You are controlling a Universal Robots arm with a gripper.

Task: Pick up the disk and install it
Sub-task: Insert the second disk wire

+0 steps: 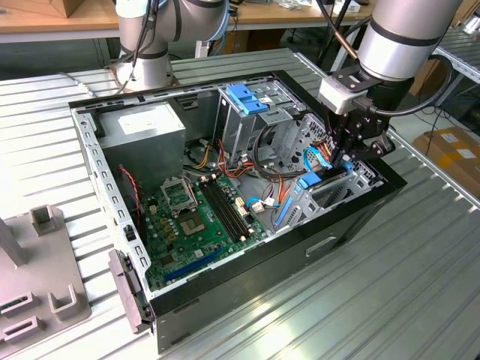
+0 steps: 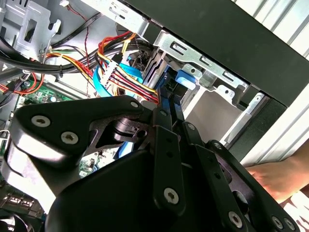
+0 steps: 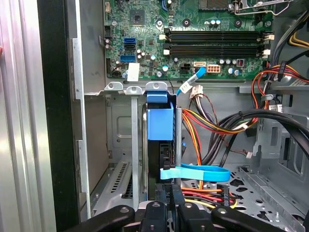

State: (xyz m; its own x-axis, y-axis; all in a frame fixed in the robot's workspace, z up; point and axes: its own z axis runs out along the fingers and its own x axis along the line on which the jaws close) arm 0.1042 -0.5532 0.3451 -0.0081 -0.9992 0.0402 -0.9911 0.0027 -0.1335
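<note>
Exterior view: an open computer case lies on its side on a ribbed metal worktop, its motherboard facing up. The arm reaches down into the case at the exterior view's right, and the gripper sits low among the cables beside a drive bay along the case's near-right wall.

In the first wrist view the disk stands on edge in a narrow slot of that bay, its blue carrier showing as a block between two upright metal rails, with the dark body of the disk just under the block. The gripper sits directly in line with the disk, the fingers running up to its nearer edge. The jaws look drawn close together on that edge, though from here I cannot tell whether they really pinch it or only touch it. A flat blue cable loops across just beside the fingers, and bundled red, yellow and black wires run past the disk on the side away from the case wall.

In the second wrist view the gripper points at a blue tab at the mouth of the bay, and a person's hand rests outside the case.
</note>
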